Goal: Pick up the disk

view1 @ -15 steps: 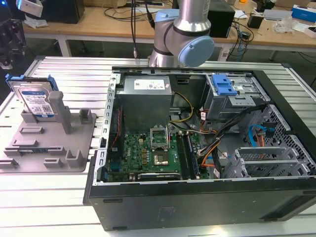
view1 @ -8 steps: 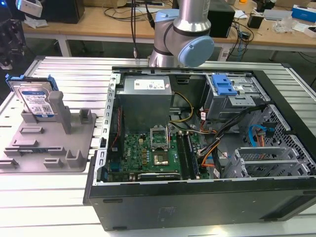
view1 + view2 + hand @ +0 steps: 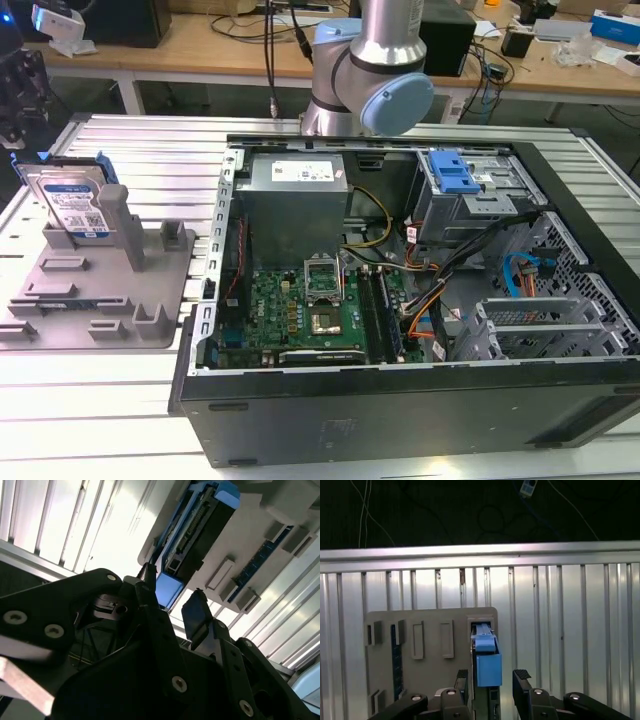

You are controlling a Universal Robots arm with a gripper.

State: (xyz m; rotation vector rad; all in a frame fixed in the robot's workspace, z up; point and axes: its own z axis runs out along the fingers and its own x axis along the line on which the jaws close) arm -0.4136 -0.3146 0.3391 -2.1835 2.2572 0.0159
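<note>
The disk stands on edge in the grey tray at the upper left of the exterior view, well apart from the open computer case on the slatted table. In the first wrist view the gripper is spread wide, with its fingers on either side of the disk's blue end. They seem not to touch it, though depth is hard to judge.
</note>
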